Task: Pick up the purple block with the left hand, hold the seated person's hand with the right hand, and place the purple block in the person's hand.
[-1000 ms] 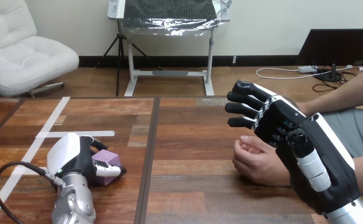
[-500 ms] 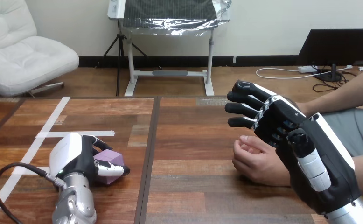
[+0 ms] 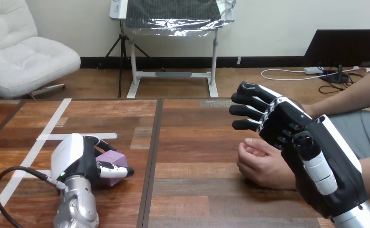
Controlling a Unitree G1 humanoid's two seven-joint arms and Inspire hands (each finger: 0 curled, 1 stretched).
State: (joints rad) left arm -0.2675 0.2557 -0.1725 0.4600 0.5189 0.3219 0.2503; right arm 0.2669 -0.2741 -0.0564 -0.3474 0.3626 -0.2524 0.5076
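Note:
The purple block (image 3: 113, 158) lies on the wooden table at the lower left. My left hand (image 3: 73, 159) is on it from the left: its fingers curl over the block's far side and its thumb lies across the near face. The person's hand (image 3: 261, 164) rests on the table at the right, loosely curled, with the thumb uppermost. My right hand (image 3: 311, 152) stands raised over the person's wrist, nearer to the camera, and hides that wrist. Its fingers are spread and reach up and left above the person's hand, closed round nothing.
White tape strips (image 3: 54, 137) cross the table's left part, and a dark seam (image 3: 153, 142) runs down its middle. A black cable (image 3: 2, 183) loops beside my left forearm. Bare wood lies between the block and the person's hand.
My left hand's thumb has reached further right along the block's near face, and the block has shifted slightly right. My right hand and the person's hand have stayed put.

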